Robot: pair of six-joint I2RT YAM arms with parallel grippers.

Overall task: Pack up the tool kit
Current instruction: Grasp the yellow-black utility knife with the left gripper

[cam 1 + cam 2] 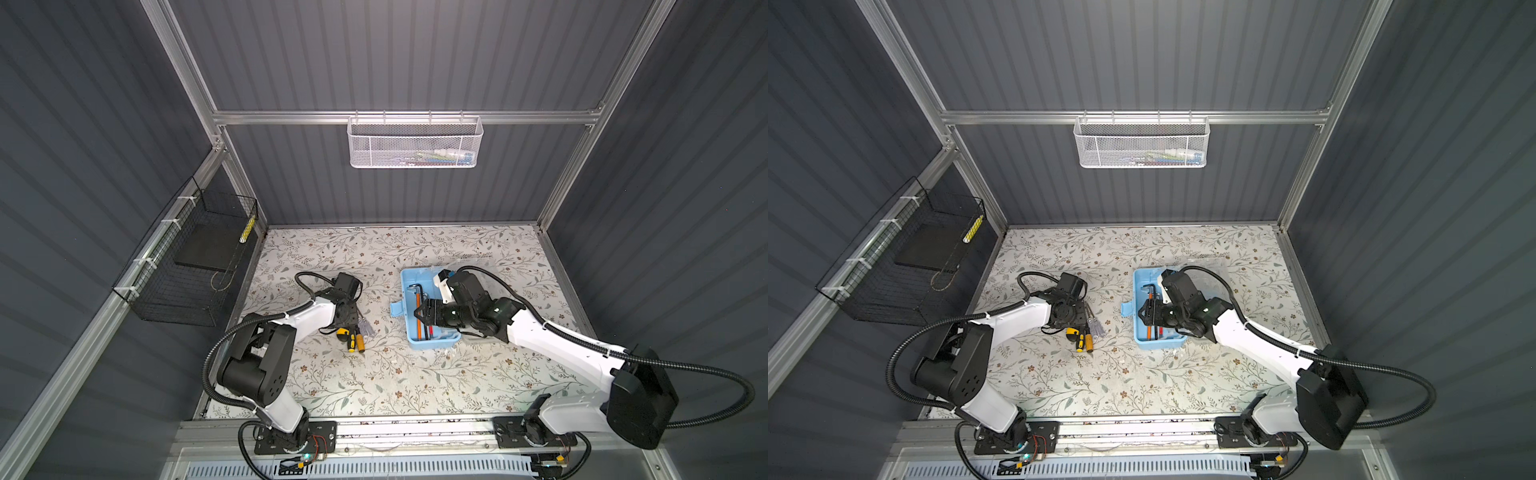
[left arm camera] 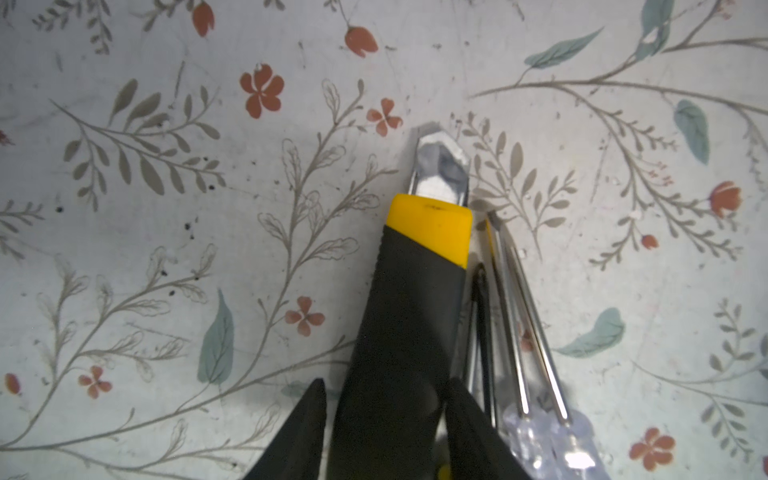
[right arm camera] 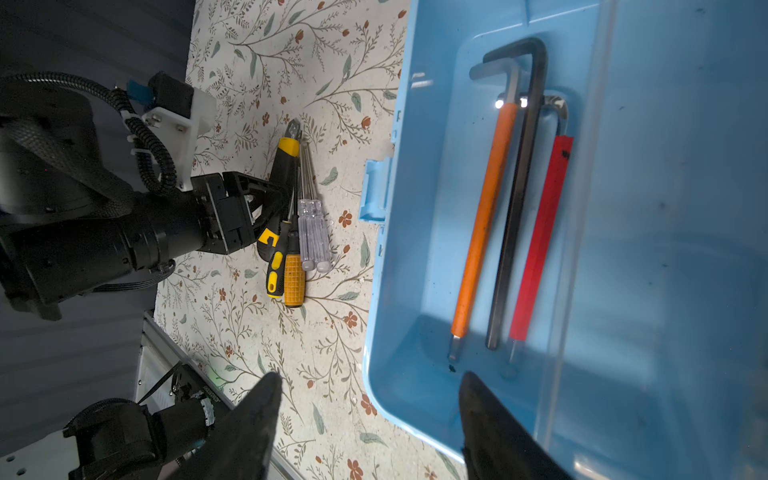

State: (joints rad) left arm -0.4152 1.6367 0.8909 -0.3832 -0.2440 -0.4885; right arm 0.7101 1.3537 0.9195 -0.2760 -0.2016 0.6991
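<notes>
Two spread hands: left hand (image 2: 384, 386) astride half-hidden utility knife (image 2: 415, 291), right hand (image 3: 369, 376) above open box (image 3: 390, 311)

Light-blue box (image 3: 424, 249), orange, black and red hex keys (image 3: 515, 208), yellow-black utility knife (image 2: 407, 311), floral tabletop (image 1: 374, 374) (rust flowers, teal leaves).

Tool box (image 1: 432, 341) right of centre on the worktop (image 1: 374, 382), hex keys (image 3: 515, 199) side by side inside, utility knife (image 2: 411, 316) and screwdrivers (image 3: 293, 266) bunched to its left, left gripper (image 2: 386, 386) astride the knife
</notes>
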